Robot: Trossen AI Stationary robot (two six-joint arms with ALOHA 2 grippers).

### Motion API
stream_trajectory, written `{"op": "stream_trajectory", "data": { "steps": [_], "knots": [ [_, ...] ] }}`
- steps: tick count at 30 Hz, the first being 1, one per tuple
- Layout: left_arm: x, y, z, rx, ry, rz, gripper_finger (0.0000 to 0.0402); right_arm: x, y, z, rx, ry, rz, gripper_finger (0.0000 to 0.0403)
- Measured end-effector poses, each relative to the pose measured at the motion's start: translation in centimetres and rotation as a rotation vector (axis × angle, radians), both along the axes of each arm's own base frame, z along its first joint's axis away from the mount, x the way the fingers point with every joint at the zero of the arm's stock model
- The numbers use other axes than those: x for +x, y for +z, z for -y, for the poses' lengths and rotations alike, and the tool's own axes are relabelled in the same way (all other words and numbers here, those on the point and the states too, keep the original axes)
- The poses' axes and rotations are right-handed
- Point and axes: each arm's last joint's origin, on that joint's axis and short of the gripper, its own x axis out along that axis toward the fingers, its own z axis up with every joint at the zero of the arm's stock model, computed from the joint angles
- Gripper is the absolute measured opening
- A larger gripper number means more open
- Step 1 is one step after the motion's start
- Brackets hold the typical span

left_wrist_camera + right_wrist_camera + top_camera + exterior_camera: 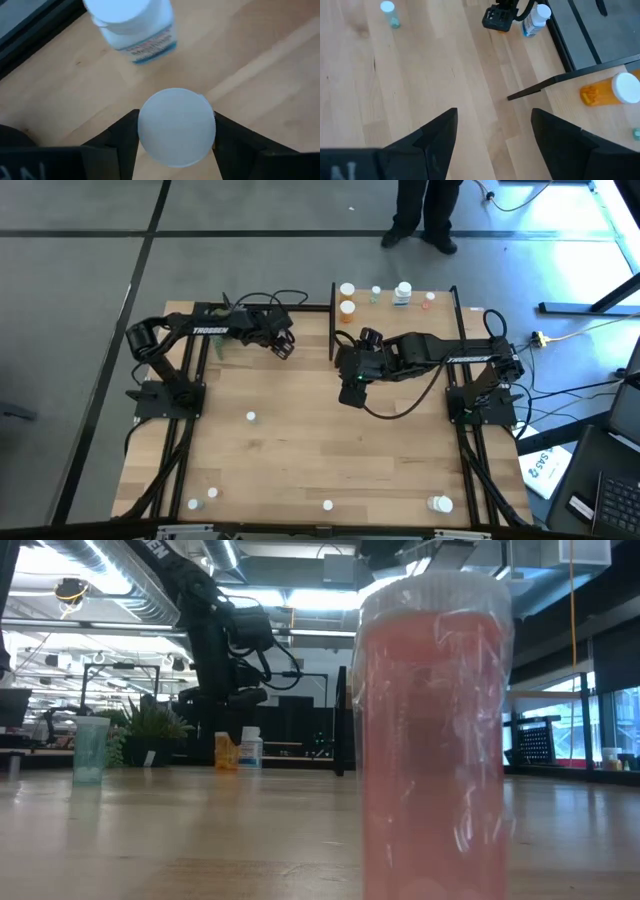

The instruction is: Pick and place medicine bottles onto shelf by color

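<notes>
**Left hand pinches a white-capped bottle near the far edge**

We see the left hand [175, 145] at the far left part of the wooden surface [300, 440], its dark fingers [120, 145] pressed against both sides of a round, smooth white-capped bottle [176, 126]. Just beside it a white bottle with a blue-printed label [137, 30] stands upright. The right hand [492, 135] hovers near mid-surface with its fingers spread and nothing between them. The shelf [440, 315], pale wood framed by black bars, sits at the far edge and carries an orange bottle [347, 307] among others. We find wide bare planks in the middle; scattered small bottles line the near edge, a translucent pinkish-red bottle [435, 740] among them.
</notes>
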Motion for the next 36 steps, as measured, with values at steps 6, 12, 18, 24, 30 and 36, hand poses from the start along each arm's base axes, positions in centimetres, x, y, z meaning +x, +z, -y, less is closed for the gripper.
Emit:
{"op": "stream_trajectory", "data": {
  "steps": [6,12,18,24,30,36],
  "knots": [
    [0.4,0.7,1.7,-0.014,-0.051,0.019,0.0197,0.0,0.0,0.0,0.000,0.000,0.000,0.0255],
    [0.1,2.6,3.8,-0.007,-0.084,0.040,0.0197,0.0,0.0,0.0,0.000,0.000,0.000,0.0255],
    [-0.1,4.4,6.8,-0.006,-0.166,0.061,0.0197,0.0,0.0,0.0,0.001,-0.001,0.000,0.0255],
    [0.2,5.3,10.5,-0.005,-0.275,0.091,0.0197,0.0,0.0,0.0,-0.002,-0.001,0.005,0.0255],
    [0.6,5.5,13.8,-0.010,-0.388,0.104,0.0197,0.2,0.3,-0.4,-0.060,0.094,0.006,0.0255],
    [1.1,5.6,16.5,-0.006,-0.488,0.148,0.0197,-0.5,0.8,-2.9,-0.139,0.188,0.012,0.0255]
  ]
}}
